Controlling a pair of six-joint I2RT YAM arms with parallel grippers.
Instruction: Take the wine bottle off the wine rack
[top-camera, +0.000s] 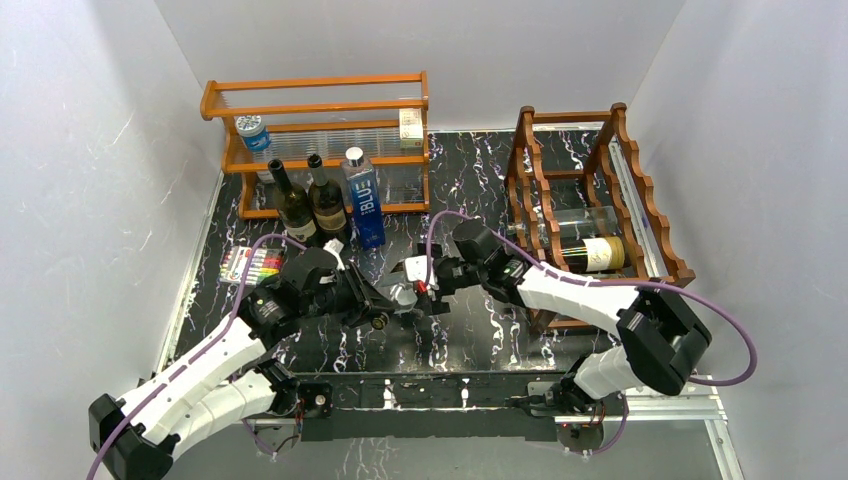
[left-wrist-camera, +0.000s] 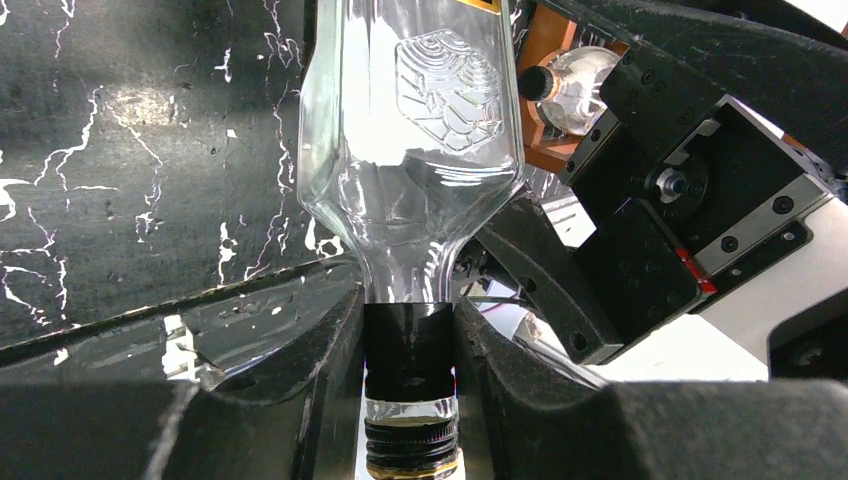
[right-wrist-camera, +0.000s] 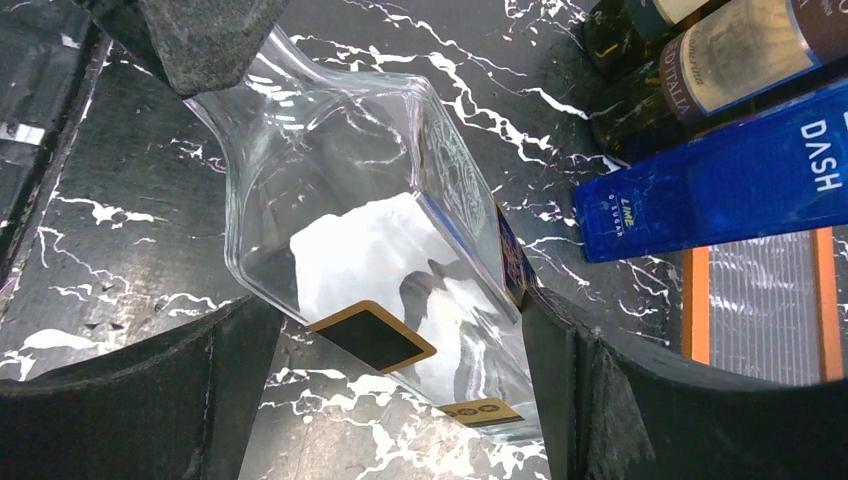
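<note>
A clear square glass bottle (left-wrist-camera: 410, 120) with a black-wrapped neck hangs over the table's middle, between the two arms (top-camera: 410, 290). My left gripper (left-wrist-camera: 410, 350) is shut on its neck. My right gripper (right-wrist-camera: 400, 350) is open, its fingers (right-wrist-camera: 560, 380) standing either side of the bottle's body (right-wrist-camera: 340, 180) and very close to it. The dark reddish-brown wine rack (top-camera: 532, 165) stands at the right. On it lie a dark wine bottle (top-camera: 590, 253) with a cream label and a clear bottle (top-camera: 570, 222).
An orange wooden shelf (top-camera: 315, 100) stands at the back left with a jar (top-camera: 253, 132) on it. Two dark bottles (top-camera: 292, 205) (top-camera: 327, 200) and a blue bottle (top-camera: 365, 200) stand in front of it. A pack of markers (top-camera: 255, 265) lies at the left. White walls enclose the table.
</note>
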